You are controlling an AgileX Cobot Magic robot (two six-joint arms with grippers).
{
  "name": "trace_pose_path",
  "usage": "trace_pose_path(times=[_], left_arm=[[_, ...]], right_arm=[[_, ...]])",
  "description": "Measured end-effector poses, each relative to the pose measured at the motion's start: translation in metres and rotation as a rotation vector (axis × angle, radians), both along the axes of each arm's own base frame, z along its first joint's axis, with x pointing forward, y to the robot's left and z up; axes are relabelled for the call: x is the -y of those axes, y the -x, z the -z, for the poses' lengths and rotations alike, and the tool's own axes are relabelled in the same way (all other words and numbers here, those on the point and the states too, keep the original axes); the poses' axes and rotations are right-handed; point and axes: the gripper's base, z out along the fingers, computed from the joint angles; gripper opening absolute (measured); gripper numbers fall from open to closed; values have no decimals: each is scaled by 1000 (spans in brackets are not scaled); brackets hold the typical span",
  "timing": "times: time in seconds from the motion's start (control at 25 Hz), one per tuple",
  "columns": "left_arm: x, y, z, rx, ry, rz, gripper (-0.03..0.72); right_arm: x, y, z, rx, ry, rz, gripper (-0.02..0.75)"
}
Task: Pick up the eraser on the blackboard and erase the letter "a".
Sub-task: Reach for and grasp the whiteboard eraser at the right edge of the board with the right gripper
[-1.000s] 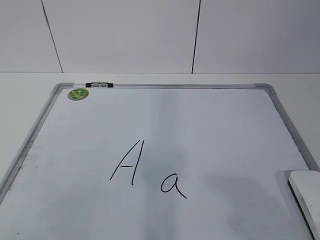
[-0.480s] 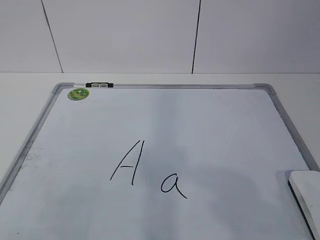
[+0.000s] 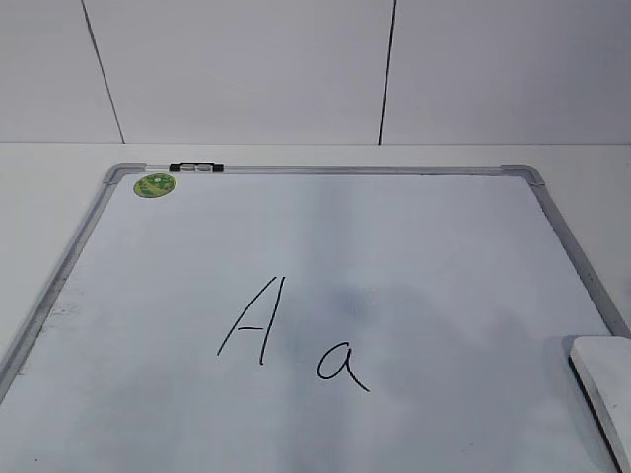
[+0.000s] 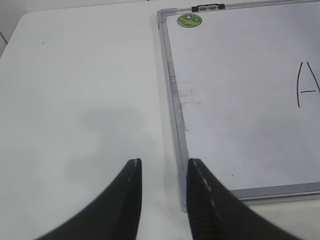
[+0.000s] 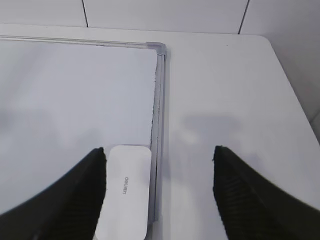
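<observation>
The blackboard [image 3: 414, 246] is a white board with a grey frame and a round green sticker [image 3: 155, 184], lying flat on the table. The small letter "a" [image 3: 341, 366] sits right of a taller capital "A" [image 3: 254, 320]. The eraser [image 3: 606, 382] lies at the board's right edge; it also shows in the right wrist view [image 5: 125, 192], lettering up. My right gripper [image 5: 159, 157] is open above it, the left finger beside the eraser, the right finger over the table. My left gripper [image 4: 164, 167] is slightly open and empty at the board's near left corner [image 4: 183, 202].
A black clip [image 3: 196, 168] sits on the board's far frame. White table [image 4: 80, 100] lies left of the board and also right of it [image 5: 225, 90]. A tiled wall [image 3: 296, 69] stands behind.
Only a faint shadow on the board near the letters has shifted. The eraser and the letters have not moved.
</observation>
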Motion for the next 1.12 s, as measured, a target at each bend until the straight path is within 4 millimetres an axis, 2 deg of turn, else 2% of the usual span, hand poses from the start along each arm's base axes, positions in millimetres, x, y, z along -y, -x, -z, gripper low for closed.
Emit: trace_pose_path(times=[0.56, 0.76, 1.12], left_arm=[[0, 0, 0, 0, 0, 0, 235], [0, 0, 0, 0, 0, 0, 235], [0, 0, 0, 0, 0, 0, 235]], right_arm=[[-3, -52, -45, -103, -19, -36, 539], [-7, -81, -43, -257, -72, -56, 539], [-16, -137, -24, -528, -174, -82, 539]])
